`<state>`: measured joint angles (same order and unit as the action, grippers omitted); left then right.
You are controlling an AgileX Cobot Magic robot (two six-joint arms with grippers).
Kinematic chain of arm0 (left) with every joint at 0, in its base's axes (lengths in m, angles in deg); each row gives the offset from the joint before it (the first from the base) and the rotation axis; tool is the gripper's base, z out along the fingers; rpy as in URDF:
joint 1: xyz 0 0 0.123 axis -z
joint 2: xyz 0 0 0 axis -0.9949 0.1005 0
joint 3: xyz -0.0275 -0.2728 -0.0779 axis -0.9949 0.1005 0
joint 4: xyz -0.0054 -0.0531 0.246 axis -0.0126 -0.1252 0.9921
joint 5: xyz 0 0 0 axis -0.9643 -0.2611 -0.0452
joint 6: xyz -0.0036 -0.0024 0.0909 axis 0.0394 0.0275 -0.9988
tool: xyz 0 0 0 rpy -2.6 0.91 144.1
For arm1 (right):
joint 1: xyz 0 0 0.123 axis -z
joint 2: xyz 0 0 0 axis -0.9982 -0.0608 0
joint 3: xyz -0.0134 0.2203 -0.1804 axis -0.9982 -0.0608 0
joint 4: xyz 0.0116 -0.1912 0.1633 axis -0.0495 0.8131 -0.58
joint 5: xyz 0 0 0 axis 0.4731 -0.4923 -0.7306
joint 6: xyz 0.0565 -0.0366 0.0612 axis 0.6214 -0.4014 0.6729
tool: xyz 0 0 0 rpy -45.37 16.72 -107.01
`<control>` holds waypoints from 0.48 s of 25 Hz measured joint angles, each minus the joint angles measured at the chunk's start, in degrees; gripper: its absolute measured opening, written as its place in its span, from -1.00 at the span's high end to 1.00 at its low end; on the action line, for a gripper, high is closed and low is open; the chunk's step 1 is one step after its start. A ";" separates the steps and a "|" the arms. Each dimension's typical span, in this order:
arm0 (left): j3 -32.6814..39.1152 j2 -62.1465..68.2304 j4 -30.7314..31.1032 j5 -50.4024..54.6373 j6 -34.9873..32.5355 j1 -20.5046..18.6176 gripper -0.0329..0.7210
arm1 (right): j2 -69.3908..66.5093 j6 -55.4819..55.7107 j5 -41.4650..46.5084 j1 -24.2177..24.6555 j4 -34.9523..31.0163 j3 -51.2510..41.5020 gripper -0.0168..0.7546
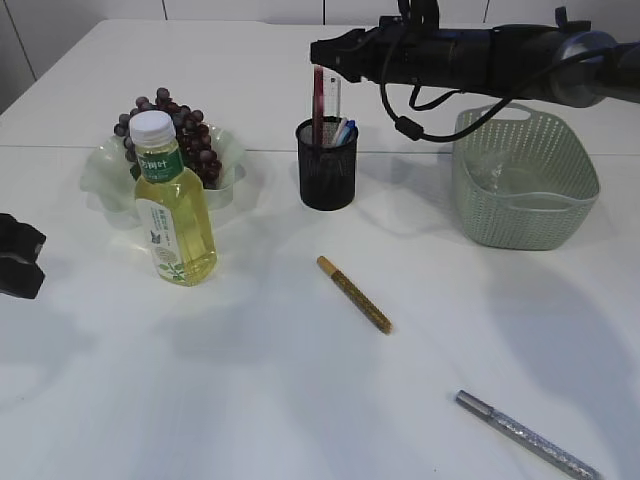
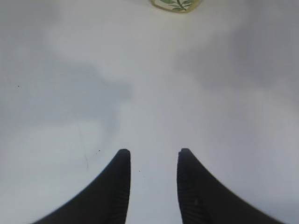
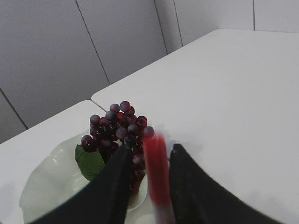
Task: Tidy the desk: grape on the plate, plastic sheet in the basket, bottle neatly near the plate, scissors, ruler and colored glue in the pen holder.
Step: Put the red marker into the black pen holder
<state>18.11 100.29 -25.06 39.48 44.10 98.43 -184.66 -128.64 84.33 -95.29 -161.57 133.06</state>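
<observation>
A bunch of dark grapes lies on the pale green plate; both show in the right wrist view. The yellow bottle stands upright just in front of the plate. The black mesh pen holder holds a red glue pen, a clear ruler and something blue-handled. My right gripper hovers above the holder, jaws apart, with the blurred red pen between them. My left gripper is open and empty over bare table at the left edge.
A gold glue pen lies on the table in front of the holder. A silver glitter pen lies at the front right. The green basket at the right holds a clear plastic sheet. The bottle's base shows in the left wrist view.
</observation>
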 joint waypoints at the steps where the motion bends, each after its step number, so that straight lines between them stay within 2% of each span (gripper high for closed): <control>1: 0.00 0.00 0.00 0.00 0.00 0.00 0.26 | 0.00 0.00 0.00 0.00 -0.08 0.00 0.18; 4: 0.00 0.00 0.00 0.00 0.00 0.00 0.26 | 0.00 0.00 0.35 0.00 -0.13 0.00 -0.08; 8: 0.00 0.00 0.00 0.00 0.00 0.00 0.26 | 0.11 7.24 0.47 0.00 1.51 0.00 -0.15; 10: 0.00 0.00 0.00 0.00 0.00 0.00 0.26 | 1.58 15.70 0.09 0.00 9.11 0.00 -0.15; 12: 0.00 0.00 0.00 0.00 0.00 0.00 0.26 | 4.45 26.29 0.27 0.00 21.63 0.00 -0.12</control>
<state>18.11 100.29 -25.06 39.48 44.10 98.43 -180.21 -102.36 84.60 -95.29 -139.94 133.06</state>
